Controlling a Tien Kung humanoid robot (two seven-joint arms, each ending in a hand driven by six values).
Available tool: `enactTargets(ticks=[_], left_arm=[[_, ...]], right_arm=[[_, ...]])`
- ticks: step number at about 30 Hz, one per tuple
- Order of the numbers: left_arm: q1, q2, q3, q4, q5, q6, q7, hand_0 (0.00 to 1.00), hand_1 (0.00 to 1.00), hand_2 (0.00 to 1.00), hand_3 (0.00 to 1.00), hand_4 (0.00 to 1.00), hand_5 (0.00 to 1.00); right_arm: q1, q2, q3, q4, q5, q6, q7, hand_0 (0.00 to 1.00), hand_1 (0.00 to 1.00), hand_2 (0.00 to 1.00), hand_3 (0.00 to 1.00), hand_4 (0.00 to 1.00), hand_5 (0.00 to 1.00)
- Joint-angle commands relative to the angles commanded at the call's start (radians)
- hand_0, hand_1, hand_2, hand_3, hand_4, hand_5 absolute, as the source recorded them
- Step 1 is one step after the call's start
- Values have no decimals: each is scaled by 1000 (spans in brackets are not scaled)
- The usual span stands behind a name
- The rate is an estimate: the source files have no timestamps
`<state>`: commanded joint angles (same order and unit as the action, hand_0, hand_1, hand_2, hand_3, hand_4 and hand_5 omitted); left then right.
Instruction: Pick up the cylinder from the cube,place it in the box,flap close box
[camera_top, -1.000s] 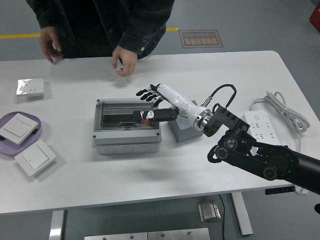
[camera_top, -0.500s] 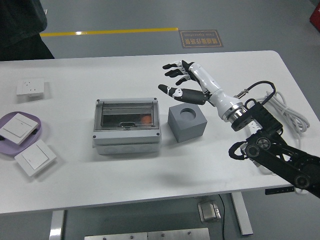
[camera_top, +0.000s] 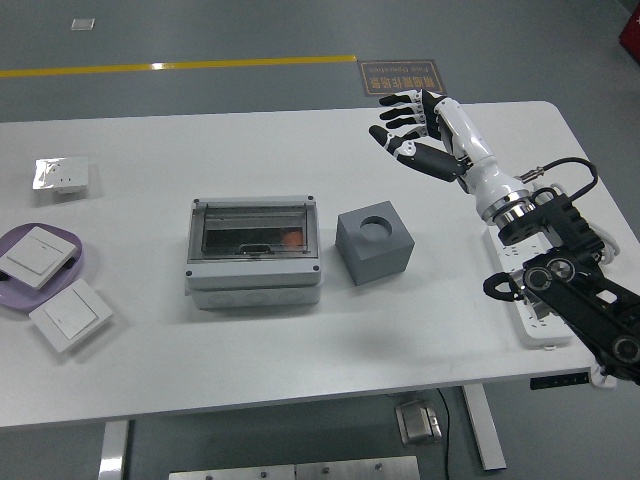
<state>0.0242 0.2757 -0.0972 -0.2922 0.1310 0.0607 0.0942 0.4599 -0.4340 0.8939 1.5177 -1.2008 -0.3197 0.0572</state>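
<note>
The grey box (camera_top: 254, 254) stands mid-table with its clear flap down. An orange cylinder (camera_top: 291, 238) shows through the flap, inside the box at its right end. The grey cube (camera_top: 375, 243) stands just right of the box, its round top hole empty. My right hand (camera_top: 402, 124) is raised over the table's far right, up and to the right of the cube, fingers spread and holding nothing. My left arm is out of view.
A purple tray (camera_top: 78, 262) with a white switch plate sits at the left edge, another switch plate (camera_top: 70, 315) in front of it. A white socket (camera_top: 60, 174) lies at far left. A power strip (camera_top: 540, 318) and its cable lie under my right arm.
My right hand drew back from the box, up and to the right, empty. The box flap came down shut with the cylinder inside. The person at the far side left the view.
</note>
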Motion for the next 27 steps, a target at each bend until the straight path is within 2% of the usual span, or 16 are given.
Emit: enactTargets(ticks=[5, 6, 12, 27], left_arm=[[8, -5, 8, -1, -6, -2, -3, 616, 595, 523, 613, 678, 222], [10, -7, 10, -2, -8, -2, -4, 617, 596, 524, 614, 678, 221], [21, -16, 13, 0, -20, -2, -4, 617, 595, 523, 614, 678, 222], [21, -17, 12, 3, -26, 1, 6, 618, 595, 525, 614, 679, 222]], right_arm=[[-29, -2, 27, 8, 49, 8, 49, 450, 622, 626, 662, 817, 488], [-35, -1, 32, 11, 56, 6, 58, 381, 615, 625, 665, 810, 492], [-79, 4, 58, 21, 97, -12, 104, 370, 610, 623, 658, 806, 504], [-121, 14, 80, 11, 145, -25, 149, 361, 606, 622, 645, 798, 510]])
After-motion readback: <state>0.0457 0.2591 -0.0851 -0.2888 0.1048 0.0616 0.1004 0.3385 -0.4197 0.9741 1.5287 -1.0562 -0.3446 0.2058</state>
